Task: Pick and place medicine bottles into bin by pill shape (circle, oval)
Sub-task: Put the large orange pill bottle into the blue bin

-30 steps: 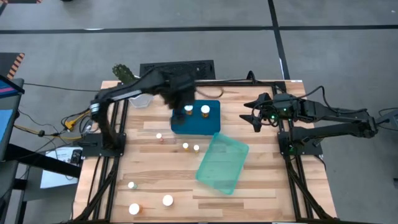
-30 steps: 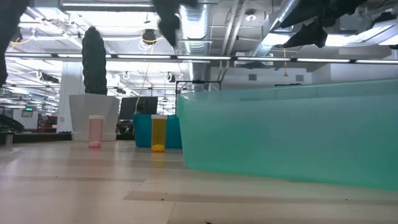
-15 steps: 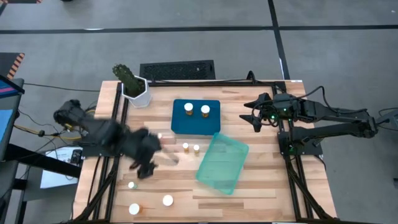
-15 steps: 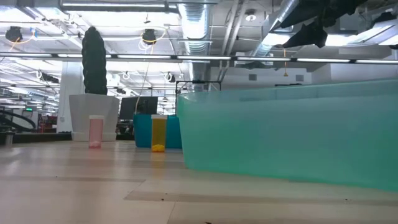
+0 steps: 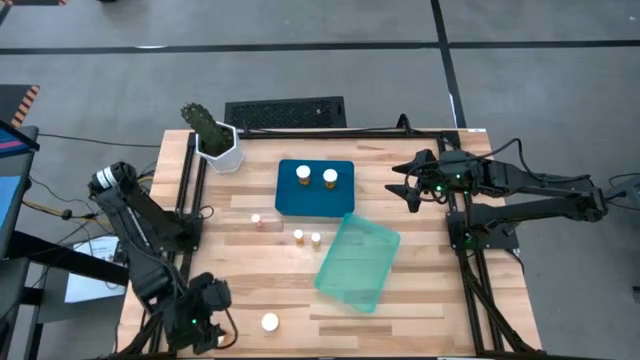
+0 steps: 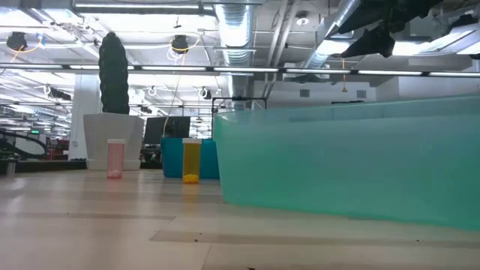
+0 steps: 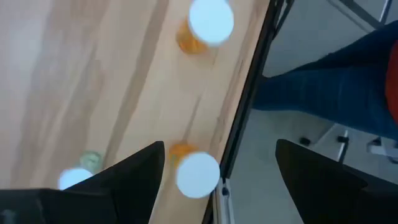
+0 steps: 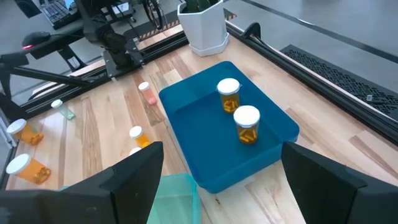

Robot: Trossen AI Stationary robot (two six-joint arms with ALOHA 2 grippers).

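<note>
We see the left gripper (image 5: 200,325) low over the table's (image 5: 420,300) near left corner, its jaws spread wide and holding nothing. In its wrist view, one orange bottle (image 7: 194,172) with a white cap stands just ahead of the gap between the fingers (image 7: 127,177), close to the table edge; a second orange bottle (image 7: 208,25) stands farther out beyond the jaws along the same edge, and a pale bottle (image 7: 78,177) sits beside the outer face of one finger. Past the table edge, a person's blue-clad leg (image 7: 336,87) shows. From above, one white cap (image 5: 269,322) lies just beside this gripper, toward the table's middle. The right gripper (image 5: 411,186) waits above the right edge of the table, jaws spread and empty. Ahead of its open jaws lies the blue bin (image 8: 230,134) with two orange bottles (image 8: 237,114) standing upright in it, side by side but apart. Beyond that bin stand a pink bottle (image 8: 147,93) and two small orange ones (image 5: 306,237) on bare wood. The teal bin (image 5: 357,262) lies tilted on the table, nearer the right gripper than the left, one corner touching the blue bin. A white plant pot (image 5: 220,150) stands at the far left corner, well apart from both grippers.
</note>
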